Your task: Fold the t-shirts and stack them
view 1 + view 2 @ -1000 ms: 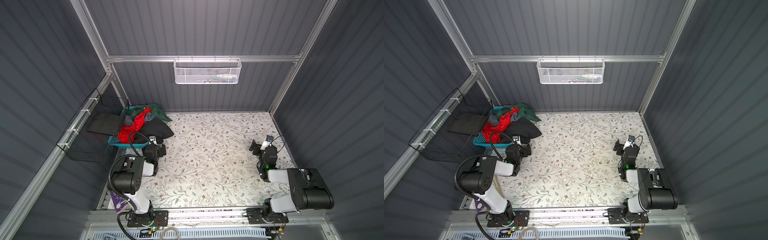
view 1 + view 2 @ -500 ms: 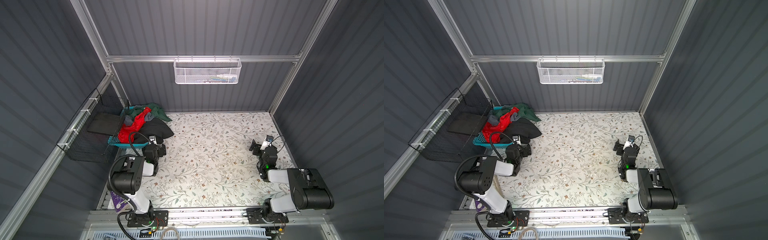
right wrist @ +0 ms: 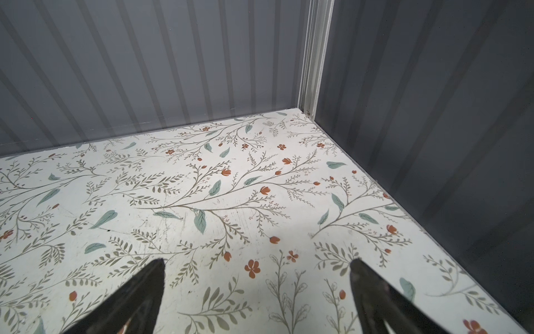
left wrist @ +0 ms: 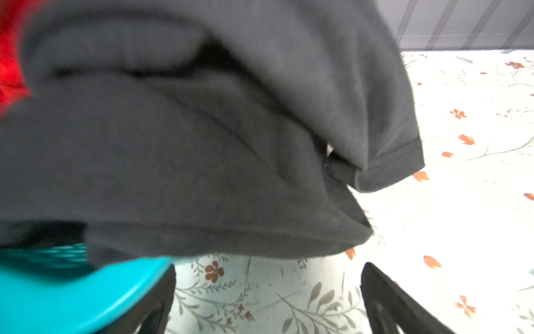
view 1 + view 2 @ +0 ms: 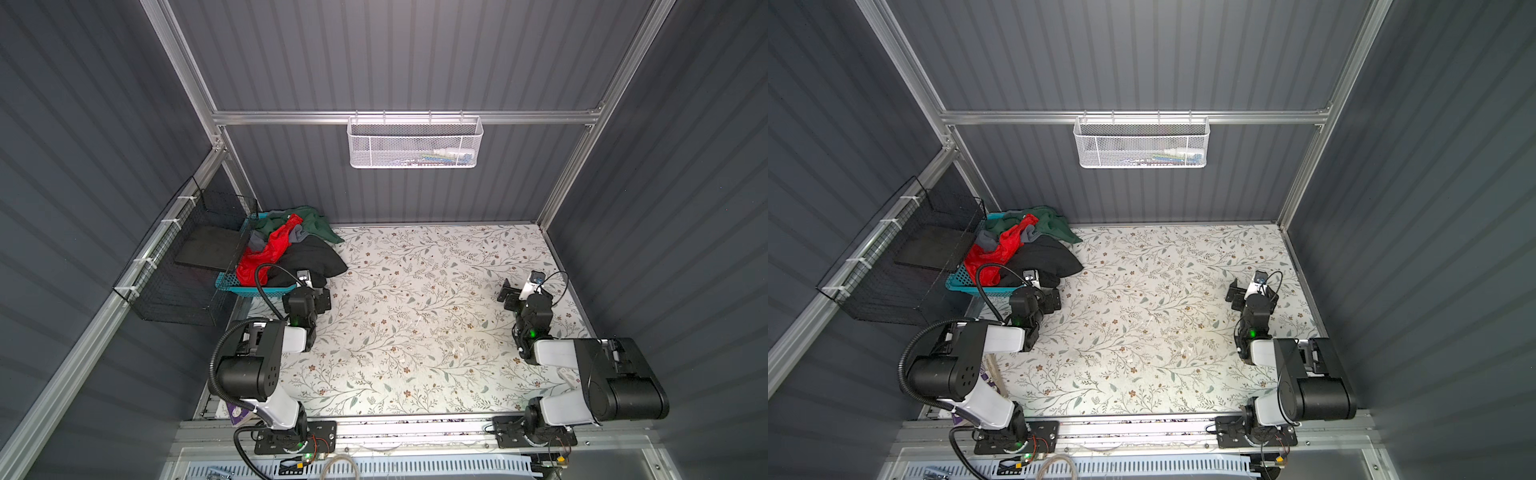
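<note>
The t-shirts lie heaped in a teal basket (image 5: 232, 286) at the back left in both top views. A red one (image 5: 270, 253) (image 5: 992, 253) is on top, a dark green one (image 5: 309, 220) behind it. A grey one (image 5: 297, 235) lies between them, and a black one (image 5: 313, 262) (image 4: 202, 144) spills over the rim onto the table. My left gripper (image 5: 311, 293) (image 4: 268, 271) stands open just in front of the black shirt's hanging edge, one finger beside the basket rim (image 4: 72, 292). My right gripper (image 5: 519, 293) (image 3: 257, 266) is open over bare table at the right.
The table (image 5: 415, 332) has a floral top and is walled at the back and on both sides. A white mesh basket (image 5: 415, 145) hangs on the back wall. A black wire basket (image 5: 187, 270) hangs on the left wall next to the teal one.
</note>
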Robot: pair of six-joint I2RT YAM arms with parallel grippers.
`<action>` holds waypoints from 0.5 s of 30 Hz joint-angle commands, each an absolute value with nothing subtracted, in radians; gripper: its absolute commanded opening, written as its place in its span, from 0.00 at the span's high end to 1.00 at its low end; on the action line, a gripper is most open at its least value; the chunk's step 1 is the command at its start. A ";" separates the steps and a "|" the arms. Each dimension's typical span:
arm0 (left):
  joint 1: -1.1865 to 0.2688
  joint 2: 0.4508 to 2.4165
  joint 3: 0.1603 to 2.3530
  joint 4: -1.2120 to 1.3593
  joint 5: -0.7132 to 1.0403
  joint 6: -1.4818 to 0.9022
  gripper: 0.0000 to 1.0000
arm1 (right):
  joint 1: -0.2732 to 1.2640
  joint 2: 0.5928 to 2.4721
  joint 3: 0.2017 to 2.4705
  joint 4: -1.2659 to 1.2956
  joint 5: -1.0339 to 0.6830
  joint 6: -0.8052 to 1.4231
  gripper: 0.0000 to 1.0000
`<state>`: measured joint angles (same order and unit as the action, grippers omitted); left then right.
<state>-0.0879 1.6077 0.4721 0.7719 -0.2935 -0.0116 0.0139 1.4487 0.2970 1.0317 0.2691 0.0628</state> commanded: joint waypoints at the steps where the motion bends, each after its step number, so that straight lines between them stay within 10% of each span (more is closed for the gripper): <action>1: -0.099 1.566 0.491 0.739 -0.355 -0.023 0.00 | 0.018 1.418 0.290 1.028 0.272 0.047 0.01; 15: -0.266 1.448 0.675 0.361 -0.583 -0.073 0.00 | 0.120 1.152 0.585 0.294 0.400 0.285 0.01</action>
<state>-0.2241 1.4940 0.5621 0.5030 -0.4839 -0.0383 0.1169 1.2022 0.5114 0.5278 0.4091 0.1341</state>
